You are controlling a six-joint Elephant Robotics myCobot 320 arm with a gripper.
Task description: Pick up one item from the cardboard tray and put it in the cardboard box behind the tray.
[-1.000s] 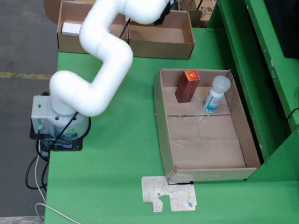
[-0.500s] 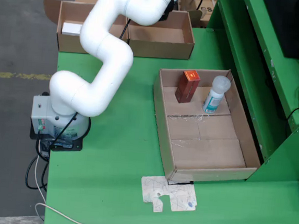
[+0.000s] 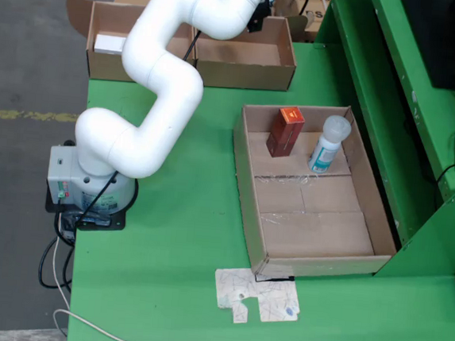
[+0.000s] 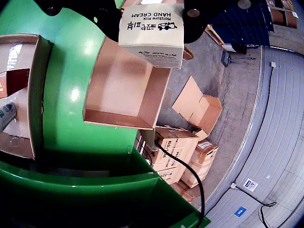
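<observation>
In the gripper view my gripper [image 4: 153, 21] is shut on a cream-coloured hand cream box [image 4: 152, 35], with a black finger on each side. It hangs above an open, empty cardboard box [image 4: 124, 90]. In the still view only the black wrist of the gripper [image 3: 260, 17] shows at the top edge, over that cardboard box [image 3: 246, 54] behind the tray. The held item is hidden there. The cardboard tray [image 3: 318, 226] holds an upright red box [image 3: 285, 132] and a white bottle [image 3: 329, 143] at its far end. The tray's edge [image 4: 40, 95] shows at the left of the gripper view.
A second cardboard box [image 3: 115, 41] with a white item [image 3: 109, 44] stands left of the first. The arm's base [image 3: 87, 186] sits at the table's left edge. A flat cardboard scrap [image 3: 256, 295] lies in front of the tray. A green frame [image 3: 393, 97] rises on the right.
</observation>
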